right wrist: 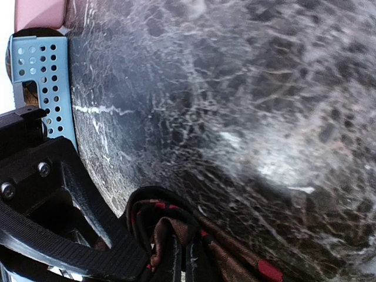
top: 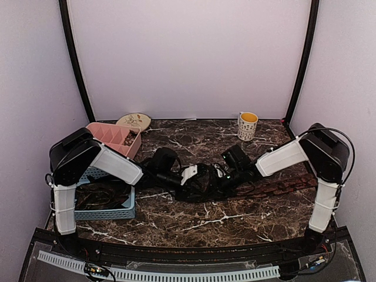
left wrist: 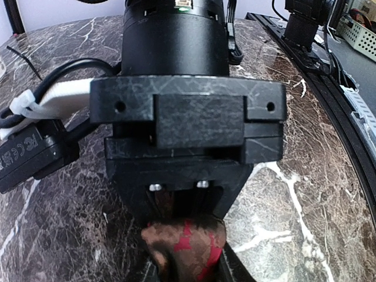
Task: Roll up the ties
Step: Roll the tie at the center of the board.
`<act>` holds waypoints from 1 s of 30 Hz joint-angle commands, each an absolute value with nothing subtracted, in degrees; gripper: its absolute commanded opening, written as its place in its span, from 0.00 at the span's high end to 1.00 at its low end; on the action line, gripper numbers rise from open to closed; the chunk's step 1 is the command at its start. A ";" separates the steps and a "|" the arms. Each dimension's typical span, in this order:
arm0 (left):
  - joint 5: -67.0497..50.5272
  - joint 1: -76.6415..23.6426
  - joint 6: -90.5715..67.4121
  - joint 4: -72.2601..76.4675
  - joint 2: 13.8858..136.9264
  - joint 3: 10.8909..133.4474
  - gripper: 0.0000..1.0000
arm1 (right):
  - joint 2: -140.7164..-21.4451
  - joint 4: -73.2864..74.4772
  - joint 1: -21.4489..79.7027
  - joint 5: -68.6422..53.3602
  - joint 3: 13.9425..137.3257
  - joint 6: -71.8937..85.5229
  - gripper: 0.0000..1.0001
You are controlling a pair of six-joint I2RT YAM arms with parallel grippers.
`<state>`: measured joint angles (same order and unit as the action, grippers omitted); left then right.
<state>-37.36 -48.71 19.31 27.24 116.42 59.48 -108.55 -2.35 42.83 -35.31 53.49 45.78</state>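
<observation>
1. The reddish-brown patterned fabric necktie lies on the dark veined marble table. Its flat tail runs toward 3 o'clock from the centre, where both arms meet.
2. The left gripper pinches the tie's bunched end between narrow jaws. The right gripper sits against the fabric; whether it grips, I cannot tell.
3. The roll looks to be just starting. Next, the held end needs turning over onto the strip, kept tight.
</observation>
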 commanded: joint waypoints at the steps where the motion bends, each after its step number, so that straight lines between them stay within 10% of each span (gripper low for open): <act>1: -36.92 -49.22 21.13 23.05 118.94 61.25 0.70 | -108.54 -5.50 43.14 -35.33 51.68 46.60 1.00; 9: -34.70 -49.22 24.68 14.66 120.32 61.79 0.76 | -103.08 -4.77 40.21 -35.37 48.07 45.37 0.95; 22: -34.37 -49.22 26.29 9.27 121.68 63.96 0.76 | -93.17 0.65 37.25 -35.86 47.85 42.70 0.58; 30: -34.44 -49.22 26.37 9.26 121.73 64.16 0.75 | -97.77 2.71 39.77 -36.62 50.62 42.21 0.60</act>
<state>-36.18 -49.01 25.56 15.51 119.59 64.69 -95.02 0.82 38.28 -36.25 49.01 43.29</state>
